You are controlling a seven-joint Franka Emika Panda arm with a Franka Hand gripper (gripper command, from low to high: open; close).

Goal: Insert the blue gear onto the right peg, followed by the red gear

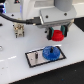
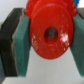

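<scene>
The blue gear [image 1: 51, 52] lies flat at the right end of the grey, black-rimmed plate [image 1: 33, 58], over the spot of the right peg, whose dark tip shows in its centre hole. A thin dark pin [image 1: 38, 54] stands at the plate's left end. My gripper [image 1: 58, 34] hangs above and slightly right of the blue gear, shut on the red gear [image 1: 58, 35]. In the wrist view the red gear [image 2: 49, 31] with its dark centre hole fills the frame, clamped between the teal pads [image 2: 22, 44].
A small brown and white fixture [image 1: 18, 30] stands at the back left of the white table [image 1: 15, 67]. The arm's white body [image 1: 50, 12] looms over the back. A black strip borders the table's right side.
</scene>
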